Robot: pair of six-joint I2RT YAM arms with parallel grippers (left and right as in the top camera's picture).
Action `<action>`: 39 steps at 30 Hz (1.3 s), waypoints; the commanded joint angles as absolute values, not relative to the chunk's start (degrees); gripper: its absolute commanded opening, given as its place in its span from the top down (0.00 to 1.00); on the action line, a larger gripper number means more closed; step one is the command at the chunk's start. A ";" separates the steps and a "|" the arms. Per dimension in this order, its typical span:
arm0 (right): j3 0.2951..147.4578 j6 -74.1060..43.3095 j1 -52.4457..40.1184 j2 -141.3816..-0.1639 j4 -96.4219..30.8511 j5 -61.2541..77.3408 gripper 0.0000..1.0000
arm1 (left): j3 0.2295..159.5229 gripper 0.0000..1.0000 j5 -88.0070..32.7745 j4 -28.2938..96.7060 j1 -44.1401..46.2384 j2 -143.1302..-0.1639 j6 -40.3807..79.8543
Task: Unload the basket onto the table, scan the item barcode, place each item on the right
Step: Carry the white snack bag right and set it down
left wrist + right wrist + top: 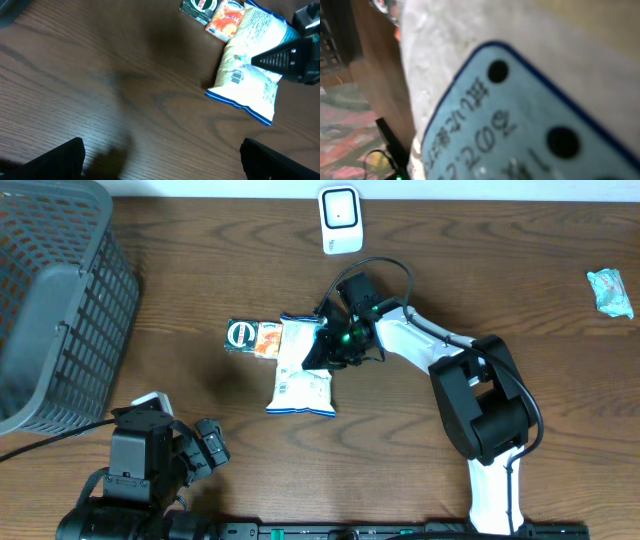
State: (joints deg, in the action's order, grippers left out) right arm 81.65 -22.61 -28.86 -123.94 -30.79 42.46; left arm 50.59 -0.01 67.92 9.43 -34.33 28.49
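The item, a white snack bag with blue ends [300, 375], lies flat mid-table. Its barcode [236, 76] faces up on the left side. My right gripper [330, 350] is down on the bag's right edge and shut on it; in the left wrist view its dark fingers [280, 55] pinch the edge. The right wrist view is filled by the bag's blue printed end [520, 110], and its own fingers are hidden. The white scanner [341, 218] stands at the back edge. My left gripper [207, 444] hovers open near the front left, its fingers [55, 160] wide apart over bare wood.
A green and orange packet [252, 337] lies touching the bag's upper left corner. A grey mesh basket [50, 310] fills the far left. A teal wrapper [610, 290] lies at the right edge.
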 commanded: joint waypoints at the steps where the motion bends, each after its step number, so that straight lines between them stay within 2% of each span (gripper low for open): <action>1: 80.51 -23.79 -29.34 -125.89 -31.14 37.30 0.99 | 50.46 0.02 0.49 68.07 9.30 -34.11 28.38; 5: 80.64 -23.03 -26.68 -124.20 -31.14 42.98 0.99 | 50.46 0.02 0.49 68.07 9.30 -34.11 28.38; 10: 80.64 -16.47 -22.09 -117.89 -33.67 48.64 0.99 | 50.46 0.02 0.49 68.07 9.30 -34.11 28.38; 20: 80.64 -11.22 -14.85 -101.21 -42.65 46.00 0.99 | 50.46 0.02 0.49 68.10 9.30 -34.11 28.38; 31: 80.64 -7.60 -5.19 -87.88 -53.67 23.57 0.99 | 50.46 0.02 0.49 68.10 9.30 -34.11 28.38; 35: 80.60 -7.86 -3.36 -87.37 -56.62 4.56 0.99 | 50.46 0.02 0.49 68.07 9.30 -34.11 28.38; 39: 80.44 -14.20 -3.92 -87.42 -58.06 -18.83 0.99 | 50.46 0.02 0.49 68.07 9.30 -34.11 28.38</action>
